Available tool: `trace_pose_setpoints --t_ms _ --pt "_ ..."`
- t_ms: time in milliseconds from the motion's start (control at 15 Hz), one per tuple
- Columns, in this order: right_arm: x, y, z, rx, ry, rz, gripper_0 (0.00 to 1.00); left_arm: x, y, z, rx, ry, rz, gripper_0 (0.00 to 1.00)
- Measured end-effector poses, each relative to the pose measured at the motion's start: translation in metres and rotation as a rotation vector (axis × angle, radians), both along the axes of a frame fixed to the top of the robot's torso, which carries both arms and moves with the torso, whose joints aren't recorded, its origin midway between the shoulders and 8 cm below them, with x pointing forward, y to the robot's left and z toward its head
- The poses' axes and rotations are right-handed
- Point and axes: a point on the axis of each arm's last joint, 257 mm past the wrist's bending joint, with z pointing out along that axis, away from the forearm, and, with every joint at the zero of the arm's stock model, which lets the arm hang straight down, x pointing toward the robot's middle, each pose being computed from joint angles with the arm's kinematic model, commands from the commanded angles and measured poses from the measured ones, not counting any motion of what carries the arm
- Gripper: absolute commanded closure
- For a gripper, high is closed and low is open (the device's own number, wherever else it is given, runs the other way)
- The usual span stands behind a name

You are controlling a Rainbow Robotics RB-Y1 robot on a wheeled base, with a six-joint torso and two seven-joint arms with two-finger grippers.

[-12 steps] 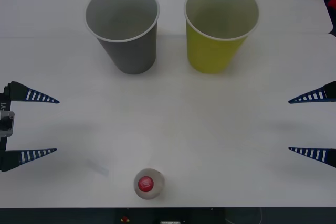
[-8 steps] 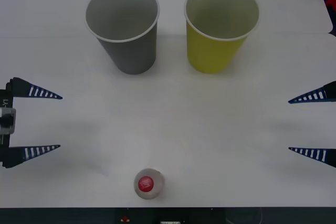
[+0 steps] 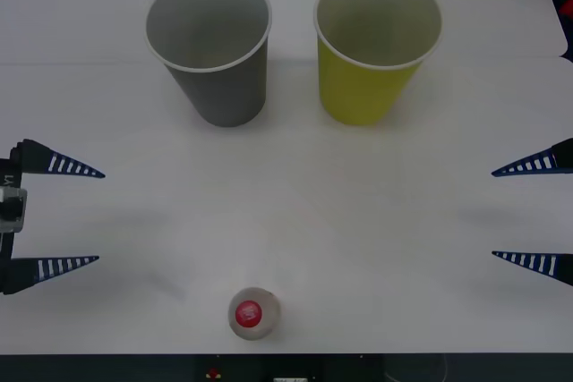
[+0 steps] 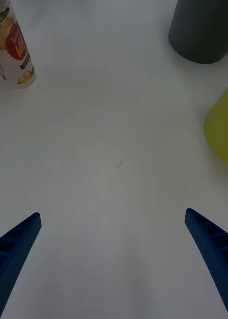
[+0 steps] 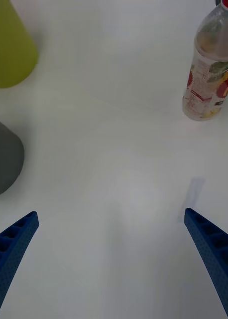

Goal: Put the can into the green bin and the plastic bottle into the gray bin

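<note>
Bottle [image 3: 254, 313] first: we judge the small clear plastic thing, upright near the bench's [image 3: 295, 203] front edge, light, thin-walled and a bit slick, best pinched around its labelled middle below the red cap. Both the left end effector [image 3: 76, 216] and the right end effector [image 3: 517, 214] hang wide open and empty at the side edges. We see smooth white bench between them, with the gray bin [image 3: 213, 51] and green bin [image 3: 374, 46] toward the back.

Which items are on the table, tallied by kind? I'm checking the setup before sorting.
Bins: 2, the gray bin and the green bin.
Plastic bottles: 1, the plastic bottle, standing upright.
Cans: 0.
Total: 3.
</note>
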Motion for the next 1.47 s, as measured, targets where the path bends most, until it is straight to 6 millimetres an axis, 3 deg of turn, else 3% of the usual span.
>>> trace_pose_setpoints --t_ms 400,867,1467 --pt "0.000 0.000 0.000 0.000 0.000 0.000 0.00 -0.033 -0.014 -0.020 -0.103 0.160 -0.019 0.00" --pt "0.000 0.000 0.000 0.000 0.000 0.000 0.00 -0.052 -0.033 -0.054 -0.237 0.329 -0.028 0.00" --pt "0.000 0.000 0.000 0.000 0.000 0.000 0.00 -0.055 -0.045 -0.079 -0.391 0.398 -0.126 0.00"
